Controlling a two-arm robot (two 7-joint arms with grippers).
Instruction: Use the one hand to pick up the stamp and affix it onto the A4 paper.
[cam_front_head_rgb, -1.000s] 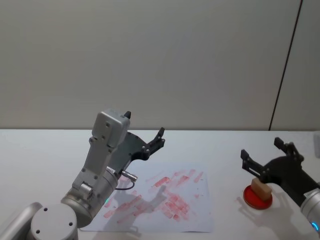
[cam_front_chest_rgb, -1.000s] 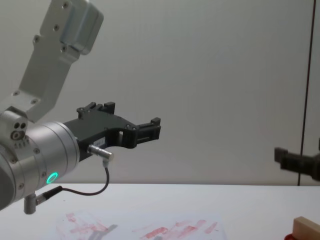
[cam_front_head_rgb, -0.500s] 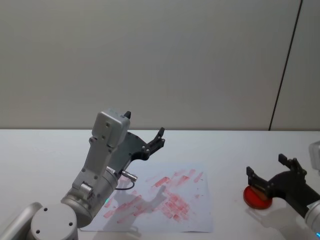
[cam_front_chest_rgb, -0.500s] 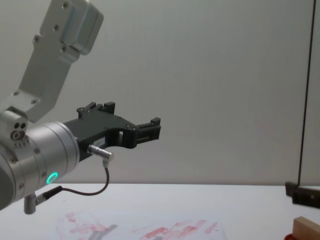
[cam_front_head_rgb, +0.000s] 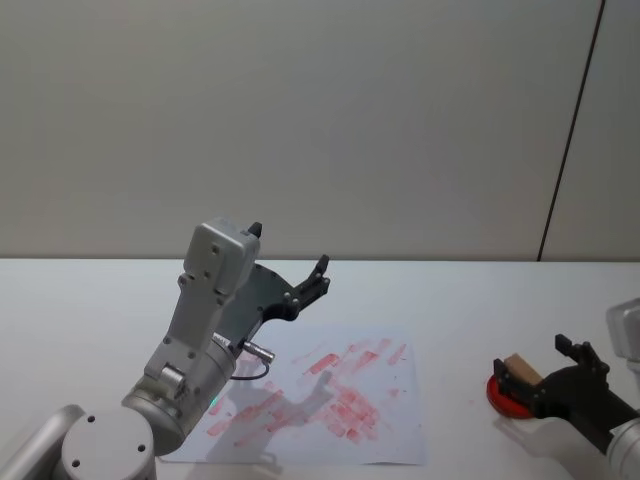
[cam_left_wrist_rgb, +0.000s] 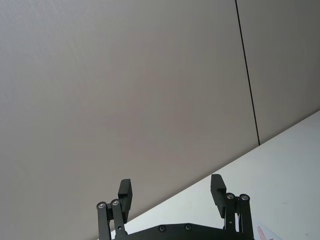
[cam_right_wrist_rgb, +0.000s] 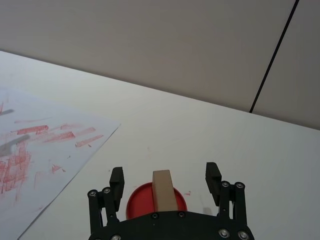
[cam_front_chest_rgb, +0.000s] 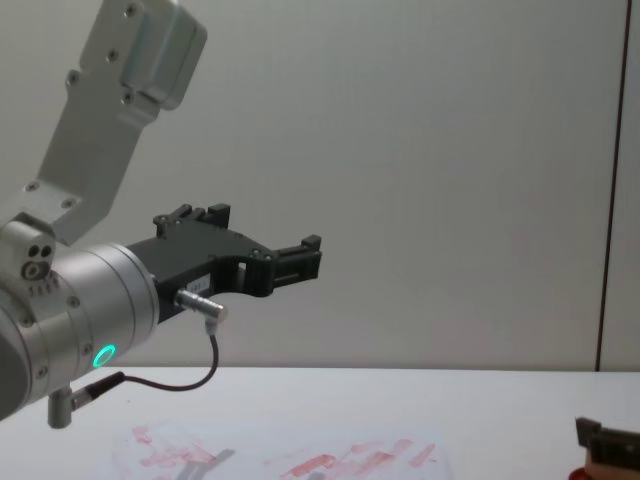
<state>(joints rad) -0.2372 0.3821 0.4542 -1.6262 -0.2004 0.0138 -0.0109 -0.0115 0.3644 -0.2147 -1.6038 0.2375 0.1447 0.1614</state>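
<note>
The stamp (cam_right_wrist_rgb: 164, 190), a small tan wooden block, stands on a flat round red disc (cam_right_wrist_rgb: 142, 200) at the right of the table. My right gripper (cam_right_wrist_rgb: 165, 176) is low over the table and open, one finger on each side of the stamp, not touching it. From the head view the stamp (cam_front_head_rgb: 520, 368) sits between the right gripper's (cam_front_head_rgb: 535, 360) fingers. The A4 paper (cam_front_head_rgb: 330, 400), white with red smeared prints, lies flat in the middle of the table. My left gripper (cam_front_head_rgb: 318, 275) hangs open and empty in the air above the paper's far left part.
The left arm's pale grey link (cam_front_chest_rgb: 120, 90) and silver wrist with a green ring (cam_front_chest_rgb: 90, 320) loom large at the chest view's left. One right finger (cam_front_chest_rgb: 603, 436) shows at its lower right. White table (cam_front_head_rgb: 450, 290) stretches between paper and disc.
My right gripper has come down and drawn back toward me, from above and beyond the stamp to straddling it. The left arm, the paper and the stamp have not moved.
</note>
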